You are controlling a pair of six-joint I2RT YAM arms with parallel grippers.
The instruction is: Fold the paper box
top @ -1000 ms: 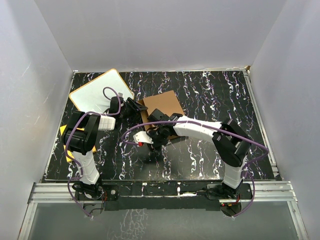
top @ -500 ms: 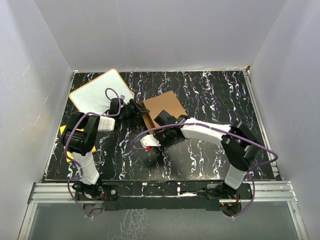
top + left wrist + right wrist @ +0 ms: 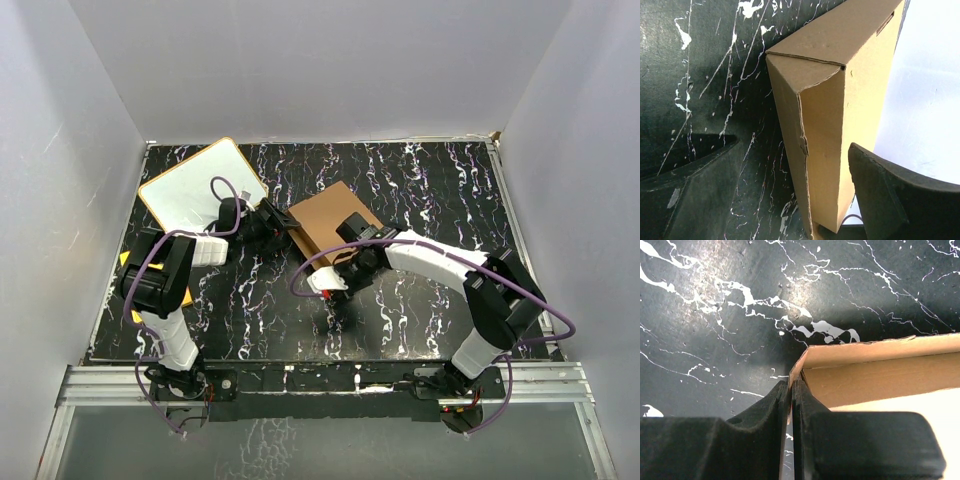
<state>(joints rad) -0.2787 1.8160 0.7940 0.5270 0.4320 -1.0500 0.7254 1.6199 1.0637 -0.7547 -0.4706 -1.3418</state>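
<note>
The marbled surface (image 3: 430,190) carried the paper box (image 3: 325,215) near its middle (plain brown cardboard). The right arm (image 3: 430,258) stretched leftward, right fingers (image 3: 760,415) pinching a wall; the left arm (image 3: 190,250) bent inward, left fingers (image 3: 890,200) spread wide astride its corner.

Soft, even light is thrown from overhead, so only faint shadows are laid on the tabletop (image 3: 430,185). Ahead of the right gripper (image 3: 790,385) a pale glare is spread over the tabletop, and its fingers (image 3: 755,440) are rendered blurred. Beside the left gripper (image 3: 793,145) a white surface (image 3: 930,100) is overexposed.
</note>
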